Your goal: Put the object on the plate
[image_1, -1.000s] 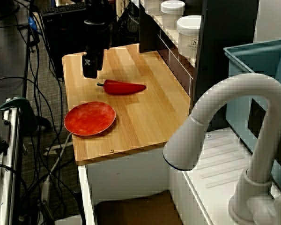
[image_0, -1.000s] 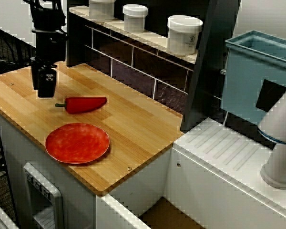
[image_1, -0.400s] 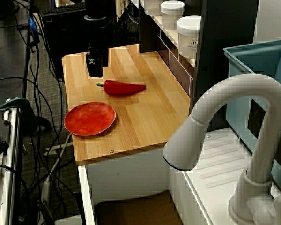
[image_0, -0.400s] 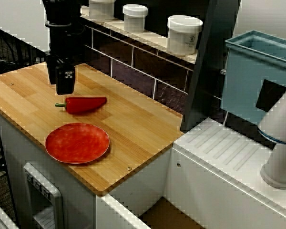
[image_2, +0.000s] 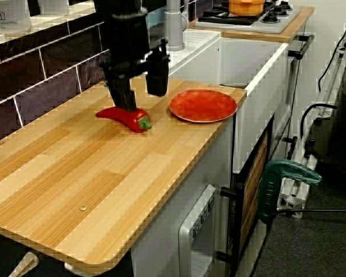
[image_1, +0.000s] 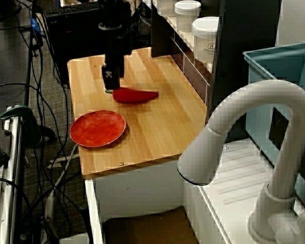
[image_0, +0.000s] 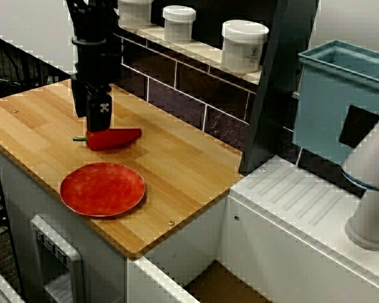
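The object, a glossy red pepper [image_0: 115, 138] with a green stem, lies on the wooden counter [image_0: 177, 170]; it also shows in the other views as the pepper [image_1: 135, 95] and pepper [image_2: 122, 116]. The round red plate [image_0: 102, 188], plate [image_1: 97, 128], plate [image_2: 203, 105] sits apart from it near the counter's front edge and holds nothing. My black gripper [image_2: 142, 99] hangs open over the pepper's stem end. One finger [image_2: 124, 97] stands low against the pepper's body, the other off to the plate side. The gripper [image_0: 99, 117], gripper [image_1: 111, 83] holds nothing.
White jars [image_0: 244, 45] stand on a shelf along the dark tiled back wall. A white sink area and faucet [image_1: 254, 147] lie to the right, with a blue bin [image_0: 341, 101] behind. A stove with an orange pot [image_2: 251, 6] is beyond the sink.
The gripper has travelled from the counter's far left corner rightward to the pepper's stem end. Pepper and plate have not moved.
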{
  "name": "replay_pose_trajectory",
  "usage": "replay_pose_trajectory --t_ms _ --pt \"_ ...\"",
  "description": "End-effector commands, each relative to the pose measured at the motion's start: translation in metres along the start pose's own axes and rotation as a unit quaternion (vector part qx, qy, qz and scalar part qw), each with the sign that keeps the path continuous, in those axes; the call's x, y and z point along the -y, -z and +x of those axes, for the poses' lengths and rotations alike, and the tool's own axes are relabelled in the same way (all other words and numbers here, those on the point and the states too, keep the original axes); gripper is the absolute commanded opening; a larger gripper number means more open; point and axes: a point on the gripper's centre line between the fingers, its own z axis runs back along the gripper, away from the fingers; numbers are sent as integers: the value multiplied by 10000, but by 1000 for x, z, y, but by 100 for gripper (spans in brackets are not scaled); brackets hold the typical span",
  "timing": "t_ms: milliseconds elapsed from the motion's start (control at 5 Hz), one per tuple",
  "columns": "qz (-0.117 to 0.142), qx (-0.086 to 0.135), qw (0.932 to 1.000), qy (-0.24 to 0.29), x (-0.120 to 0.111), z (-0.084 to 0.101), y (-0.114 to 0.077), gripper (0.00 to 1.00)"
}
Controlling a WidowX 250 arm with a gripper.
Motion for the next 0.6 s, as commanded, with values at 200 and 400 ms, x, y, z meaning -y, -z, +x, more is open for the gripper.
replay_pose_trajectory --t_ms 200,400 --pt "193 51 9997 -166 -13 17 17 100" --pt "78 4 9998 -164 -14 15 25 0"
